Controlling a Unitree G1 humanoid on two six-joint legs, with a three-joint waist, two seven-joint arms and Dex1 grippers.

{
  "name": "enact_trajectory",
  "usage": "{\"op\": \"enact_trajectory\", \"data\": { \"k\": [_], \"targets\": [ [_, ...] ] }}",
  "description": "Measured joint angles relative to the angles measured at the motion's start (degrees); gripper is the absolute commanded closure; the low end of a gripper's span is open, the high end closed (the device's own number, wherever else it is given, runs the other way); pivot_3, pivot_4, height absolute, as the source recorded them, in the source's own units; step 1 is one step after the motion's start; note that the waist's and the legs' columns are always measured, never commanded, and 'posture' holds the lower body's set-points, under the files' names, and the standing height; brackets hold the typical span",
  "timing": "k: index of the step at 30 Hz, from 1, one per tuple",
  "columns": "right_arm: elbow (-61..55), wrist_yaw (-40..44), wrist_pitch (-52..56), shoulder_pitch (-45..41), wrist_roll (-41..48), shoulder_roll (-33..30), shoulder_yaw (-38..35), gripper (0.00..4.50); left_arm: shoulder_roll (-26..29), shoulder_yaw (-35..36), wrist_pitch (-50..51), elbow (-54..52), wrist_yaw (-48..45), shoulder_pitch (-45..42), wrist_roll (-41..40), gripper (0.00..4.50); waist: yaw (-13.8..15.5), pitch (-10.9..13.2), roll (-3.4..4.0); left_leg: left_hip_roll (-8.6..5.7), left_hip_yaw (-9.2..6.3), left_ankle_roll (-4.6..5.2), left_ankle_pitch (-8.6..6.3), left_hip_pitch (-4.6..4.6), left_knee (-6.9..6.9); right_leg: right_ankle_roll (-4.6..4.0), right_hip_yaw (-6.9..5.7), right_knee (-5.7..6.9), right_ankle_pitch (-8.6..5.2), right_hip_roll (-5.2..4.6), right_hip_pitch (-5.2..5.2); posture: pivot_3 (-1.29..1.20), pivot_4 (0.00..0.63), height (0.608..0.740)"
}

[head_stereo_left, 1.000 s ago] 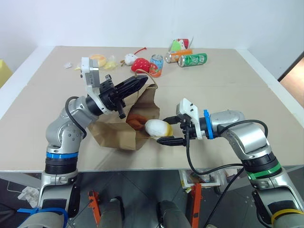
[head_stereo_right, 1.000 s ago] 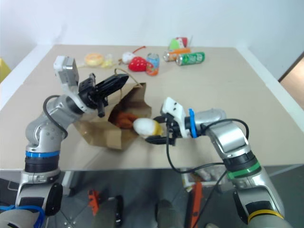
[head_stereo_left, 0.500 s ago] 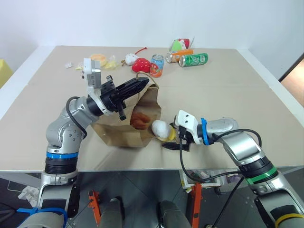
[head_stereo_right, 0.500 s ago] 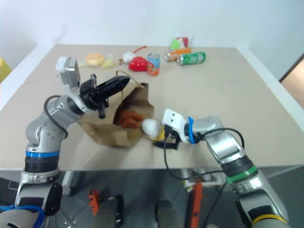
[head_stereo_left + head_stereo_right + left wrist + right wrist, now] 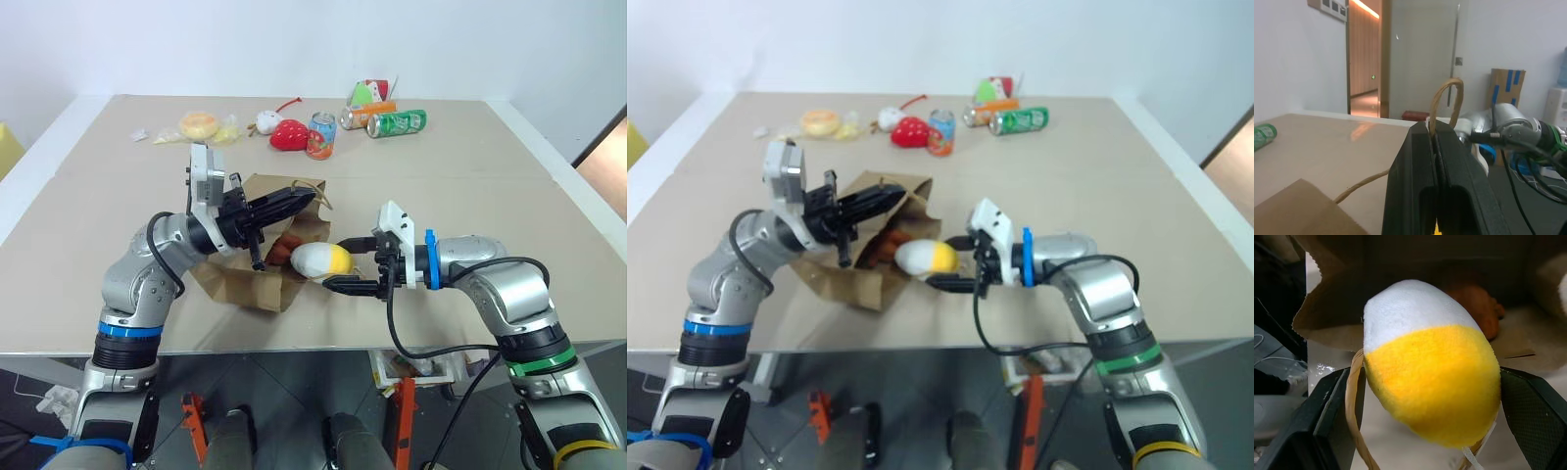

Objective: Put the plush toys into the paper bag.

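Nearest you, the right gripper (image 5: 345,267) is open around the egg toy (image 5: 320,259), one black finger on each side of its yellow end; your jaws stand wide, not closed on the toy; from the right wrist view the white half of the egg points into the bag's mouth, and one cord handle (image 5: 1355,417) curls just beside the near finger, so I judge it could snag as you push in.

Just beyond, the left gripper (image 5: 294,200) is clenched on the other cord handle (image 5: 1445,104), the loop rising from between its closed fingers; you hold it lifted, I think, to keep the upper lip of the paper bag (image 5: 243,280) raised and the mouth gaping toward your right hand; the bag lies on its side on the table (image 5: 470,176), mouth facing the egg.

Inside, the brown toy (image 5: 1475,308) already rests on the bag's lower wall, well back from the opening; the egg is at the mouth, not yet in, so one toy of two looks done; the next move, as I read it, wants your jaws closed on the egg, then a straight push past the lip before you loosen.

Farther off, well apart from the bag, lie a strawberry toy (image 5: 287,136), a small white toy (image 5: 265,122), three cans (image 5: 397,123) and some wrapped snacks (image 5: 200,125); leave them alone.
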Motion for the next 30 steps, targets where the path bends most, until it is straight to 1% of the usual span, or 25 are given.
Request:
{"op": "enact_trajectory", "data": {
  "k": [2,6,8,10,13,16,25,30],
  "targets": [
    [-1.12,0.11,0.26,0.66,0.24,-0.43,0.1,0.07,-0.01,0.0,-0.07,0.01,-0.12,-0.01,0.02,4.5,0.0,0.0,0.0,0.0,0.0,0.0,0.0,0.0,0.0,0.01,0.0,0.0,-0.01,0.0,0.0,0.0,0.15,0.74],
    [-3.08,1.29,-0.75,3.14,-2.37,-4.51,3.21,0.07,-0.1,0.31,-0.12,1.3,0.41,-0.21,-0.01,4.5,0.03,0.0,0.0,-0.02,0.0,0.0,0.0,0.0,0.0,-0.01,0.0,0.0,-0.04,-0.02,0.0,0.0,0.15,0.74],
    [-3.08,0.95,-0.88,3.35,-2.44,-4.01,3.32,0.07,-0.15,0.72,-0.12,2.0,0.68,-0.23,-0.01,4.5,-0.06,0.0,0.0,-0.01,0.0,0.0,0.0,0.01,0.0,-0.02,0.0,0.0,-0.01,-0.01,-0.01,0.0,0.15,0.74],
    [-2.84,-0.8,-0.18,2.73,0.44,-1.14,-0.1,0.07,-0.15,0.75,-0.5,2.73,0.4,-0.26,0.2,4.5,-0.14,0.0,0.0,0.0,-0.02,0.0,0.0,0.06,0.0,-0.06,0.0,0.0,0.07,0.02,-0.02,0.0,0.15,0.74],
    [-2.65,-2.34,2.35,1.29,5.39,1.17,-5.41,0.07,0.08,0.76,-0.88,3.25,0.27,-0.24,0.42,4.5,-0.09,0.0,0.0,0.0,-0.03,0.0,0.0,0.06,0.01,-0.05,-0.01,0.0,0.08,0.01,0.01,0.0,0.15,0.74],
    [-2.6,-2.91,3.39,0.59,7.22,1.01,-7.85,0.07,0.13,0.78,-1.12,3.4,0.22,-0.24,0.5,4.5,-0.04,-0.01,-0.02,-0.01,-0.03,0.0,0.0,0.05,0.02,-0.03,-0.01,0.0,0.06,-0.01,0.05,0.0,0.15,0.74],
    [-1.9,-4.04,3.74,0.93,6.44,-0.24,-7.46,0.07,0.22,0.87,-1.22,3.76,0.26,-0.24,0.91,4.5,-0.05,-0.01,-0.02,0.0,-0.02,0.0,0.0,0.05,0.0,-0.04,-0.01,-0.01,0.03,0.0,0.02,0.0,0.15,0.74],
    [-2.03,-3.83,3.21,1.01,4.43,-1.28,-4.47,0.07,0.18,0.88,-1.25,3.93,0.29,-0.24,0.91,4.5,-0.07,-0.01,-0.02,0.0,-0.02,0.0,0.0,0.06,0.01,-0.04,-0.01,0.0,0.03,0.0,0.02,0.0,0.15,0.74]
  ]
}}
